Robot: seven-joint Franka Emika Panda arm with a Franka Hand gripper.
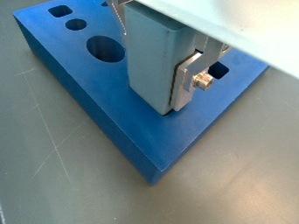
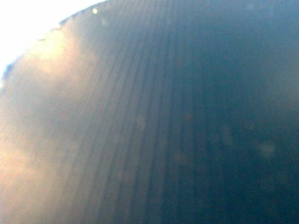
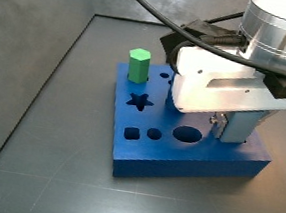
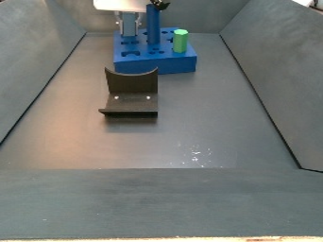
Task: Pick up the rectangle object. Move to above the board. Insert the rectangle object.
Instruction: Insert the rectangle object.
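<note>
Gripper: the gripper is low over the board, at the end away from the row of small holes. A silver finger lies flat against the side of the rectangle object, so I read it as clamped on the block.

Rectangle object: pale grey-blue, standing upright between the jaws, its lower end right at the board's top. In a side view the block hangs under the white gripper body, near the board's corner.

Key relation: the block's long axis runs straight down, in line with the fingers. Its foot meets the blue top beside the big round hole. Whether it sits in a slot or only rests on the surface, I cannot tell; the block hides its own hole.

Next move, my call: a straight push down, block kept plumb. Any tilt risks jamming an edge on the slot rim.

Board from the side: star hole, small square hole and at least 3 round holes in a side view. A green hexagonal peg stands at the far corner.

Far camera: the board sits at the back with the gripper above it, and the fixture stands well apart in front.

Blind view: 1 wrist view is all dark blue blur, nothing to read.

Writing: no brand, label or lettering legible anywhere.
</note>
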